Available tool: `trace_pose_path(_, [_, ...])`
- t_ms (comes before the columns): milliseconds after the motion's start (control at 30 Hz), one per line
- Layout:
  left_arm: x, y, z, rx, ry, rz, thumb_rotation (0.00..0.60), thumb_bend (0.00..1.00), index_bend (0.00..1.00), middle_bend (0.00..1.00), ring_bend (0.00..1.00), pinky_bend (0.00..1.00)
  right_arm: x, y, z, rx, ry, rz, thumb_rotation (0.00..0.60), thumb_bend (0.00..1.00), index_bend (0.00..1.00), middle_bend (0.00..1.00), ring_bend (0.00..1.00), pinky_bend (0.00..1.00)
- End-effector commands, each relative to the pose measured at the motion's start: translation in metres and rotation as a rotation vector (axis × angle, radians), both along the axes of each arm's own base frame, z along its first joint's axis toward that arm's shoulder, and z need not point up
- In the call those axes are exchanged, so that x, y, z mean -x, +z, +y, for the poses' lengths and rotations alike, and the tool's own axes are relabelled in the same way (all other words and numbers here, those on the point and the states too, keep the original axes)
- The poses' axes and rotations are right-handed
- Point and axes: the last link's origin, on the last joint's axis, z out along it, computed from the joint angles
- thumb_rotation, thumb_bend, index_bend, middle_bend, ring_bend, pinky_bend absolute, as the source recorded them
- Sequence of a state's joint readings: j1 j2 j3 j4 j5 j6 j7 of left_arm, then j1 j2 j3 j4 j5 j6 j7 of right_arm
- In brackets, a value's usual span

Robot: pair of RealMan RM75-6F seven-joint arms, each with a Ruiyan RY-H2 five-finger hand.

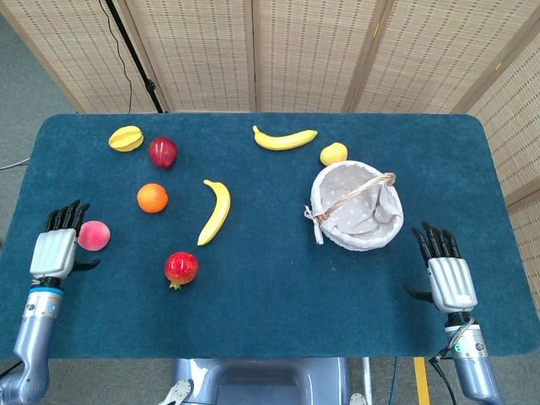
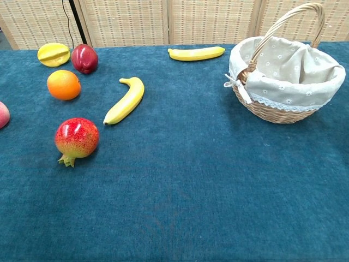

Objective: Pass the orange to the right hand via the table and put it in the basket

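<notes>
The orange point(image 1: 153, 198) point(image 2: 64, 84) lies on the blue table's left half, below the red apple. My left hand point(image 1: 56, 249) is open at the table's left edge, fingers spread, right beside a pink peach and well left of the orange. A wicker basket point(image 1: 358, 207) point(image 2: 289, 71) with a cloth lining stands on the right half, nothing visible inside. Near the front right edge, just right of the basket, my right hand point(image 1: 445, 274) rests open and holds nothing. The chest view shows neither hand.
Other fruit is scattered around: a pink peach point(image 1: 94, 235), pomegranate point(image 1: 180, 268), red apple point(image 1: 163, 153), starfruit point(image 1: 126, 138), two bananas point(image 1: 216, 211) point(image 1: 285, 138) and a lemon point(image 1: 333, 153) behind the basket. Woven screens stand behind the table.
</notes>
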State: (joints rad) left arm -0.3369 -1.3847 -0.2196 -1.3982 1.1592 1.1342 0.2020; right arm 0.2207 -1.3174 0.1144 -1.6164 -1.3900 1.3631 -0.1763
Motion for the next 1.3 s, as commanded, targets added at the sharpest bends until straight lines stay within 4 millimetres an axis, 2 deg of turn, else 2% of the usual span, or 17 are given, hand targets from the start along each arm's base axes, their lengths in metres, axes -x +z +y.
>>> trace_pose_path(33, [-0.008,-0.014,0.035,0.008,-0.009,-0.055,0.6,0.1,0.0,0.0,0.0,0.0,0.0,0.001,0.0,0.0,-0.001,-0.002,0.6,0.03,0.0,0.0,0.0,0.0])
trace_pose_path(300, [-0.023,-0.042,0.077,0.043,-0.038,-0.061,0.6,0.1,0.0,0.0,0.0,0.0,-0.001,0.003,0.002,0.007,0.003,-0.009,0.6,0.03,0.0,0.0,0.0,0.0])
trace_pose_path(633, [-0.045,-0.088,0.107,0.105,-0.081,-0.068,0.6,0.1,0.0,0.0,0.0,0.0,0.0,0.006,0.003,0.01,0.003,-0.019,0.6,0.03,0.0,0.0,0.0,0.0])
trace_pose_path(933, [-0.059,-0.102,0.13,0.121,-0.091,-0.074,0.6,0.1,0.02,0.0,0.0,0.02,0.001,0.007,0.004,0.01,0.003,-0.021,0.6,0.03,0.0,0.0,0.0,0.0])
trace_pose_path(967, [-0.061,-0.102,0.132,0.115,-0.096,-0.074,0.6,0.11,0.04,0.0,0.0,0.04,0.001,0.007,0.004,0.01,0.001,-0.021,0.6,0.03,0.0,0.0,0.0,0.0])
trace_pose_path(1033, [-0.065,-0.103,0.133,0.094,-0.114,-0.077,0.6,0.12,0.18,0.06,0.06,0.13,0.002,0.007,0.003,0.009,-0.002,-0.021,0.6,0.03,0.0,0.0,0.0,0.0])
trace_pose_path(1167, [-0.068,-0.105,0.127,-0.002,-0.161,-0.067,0.6,0.22,0.52,0.39,0.33,0.38,0.003,0.007,0.003,0.009,-0.009,-0.021,0.6,0.03,0.0,0.0,0.0,0.0])
trace_pose_path(1233, [-0.06,-0.108,0.117,-0.046,-0.154,-0.092,0.6,0.26,0.62,0.49,0.4,0.46,0.005,0.007,0.002,0.013,-0.018,-0.023,0.6,0.03,0.0,0.0,0.0,0.0])
trace_pose_path(1300, [-0.055,-0.108,0.113,-0.057,-0.149,-0.095,0.6,0.29,0.66,0.53,0.43,0.51,0.006,0.008,0.002,0.015,-0.022,-0.024,0.6,0.03,0.0,0.0,0.0,0.0])
